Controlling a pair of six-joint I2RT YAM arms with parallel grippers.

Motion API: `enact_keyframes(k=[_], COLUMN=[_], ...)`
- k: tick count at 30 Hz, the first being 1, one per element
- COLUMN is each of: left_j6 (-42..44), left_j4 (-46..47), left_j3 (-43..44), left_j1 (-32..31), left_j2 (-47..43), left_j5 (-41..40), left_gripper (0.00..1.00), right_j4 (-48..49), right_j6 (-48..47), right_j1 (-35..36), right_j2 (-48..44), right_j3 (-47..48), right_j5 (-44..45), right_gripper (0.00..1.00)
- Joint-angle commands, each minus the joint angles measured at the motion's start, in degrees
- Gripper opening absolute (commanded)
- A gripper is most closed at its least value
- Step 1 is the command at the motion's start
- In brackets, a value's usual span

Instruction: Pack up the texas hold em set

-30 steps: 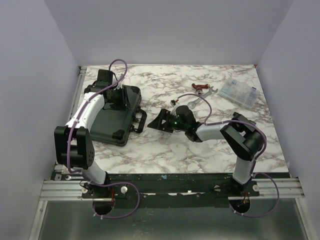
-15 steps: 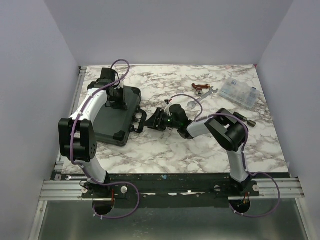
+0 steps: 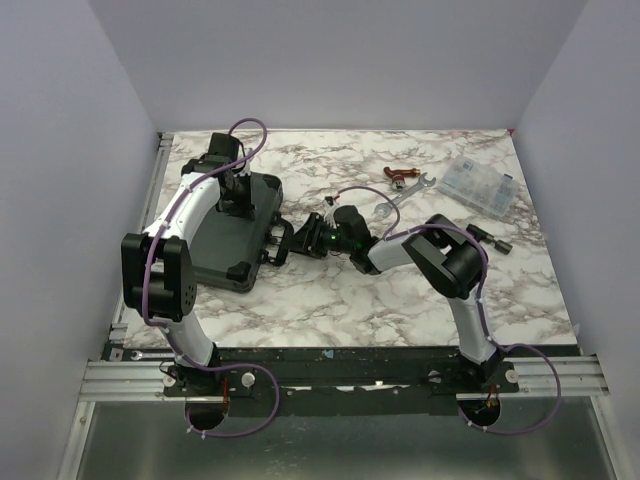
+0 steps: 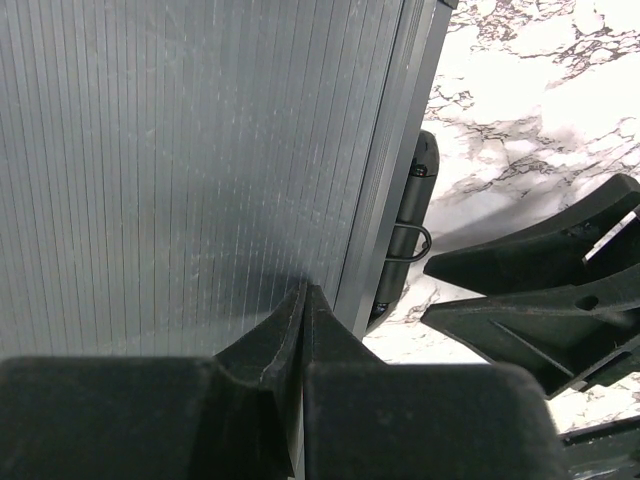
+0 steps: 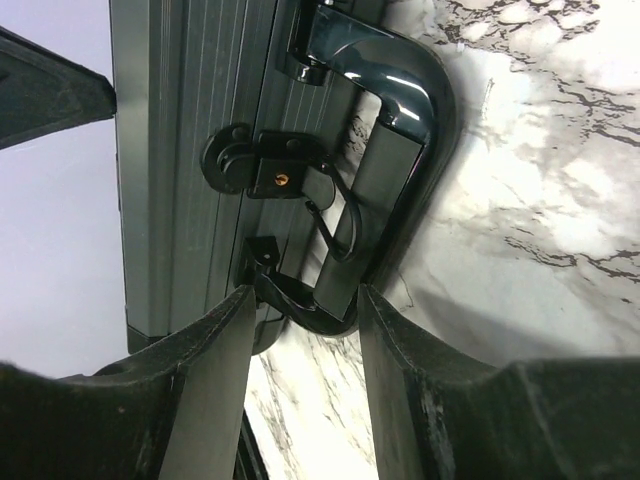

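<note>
Black ribbed briefcase (image 3: 215, 245) lies closed and flat, handle (image 3: 280, 243) facing right.

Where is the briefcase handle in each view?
Top external: handle, centre-left, on the case's right edge.
Left wrist: handle, right of centre, along the lid's edge.
Right wrist: handle, top centre, curving down into the right gripper.
Shared landmark: ribbed case lid.

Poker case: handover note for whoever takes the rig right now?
Left gripper: shut, tips on the lid of the case, near its handle edge.
Right gripper: jaws astride the end of the handle; can't tell if clamped.
Done: case lies closed on the table, contents out of sight.
Left: probably check the latch and fasten it if loose.
</note>
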Motion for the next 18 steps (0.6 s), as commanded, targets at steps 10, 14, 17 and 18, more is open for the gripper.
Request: enact_keyframes(k=[10, 14, 17, 18], left_j6=[2.2, 2.3, 2.3, 2.4], left_j4=[-5.0, -5.1, -5.1, -5.1], left_j3=[-1.6, -1.5, -1.5, -1.6], left_j1=[-0.1, -0.4, -0.5, -0.6], left_j2=[3.6, 3.5, 3.4, 3.5], left_j5=[-6.2, -6.2, -6.6, -6.8], left_gripper=[0.0, 0.0, 0.0, 0.0], right_j4=[0.5, -0.1, -0.3, -0.4], right_j6=[0.7, 0.6, 0.7, 0.6], right_j1=[0.3, 0.2, 0.3, 0.3], right_j2=[4.3, 5.0, 5.6, 5.7], right_j3=[4.0, 5.4, 6.5, 6.8], right_j5=[1.5, 2.0, 2.1, 2.2], right_gripper=[0.38, 0.38, 0.38, 0.37])
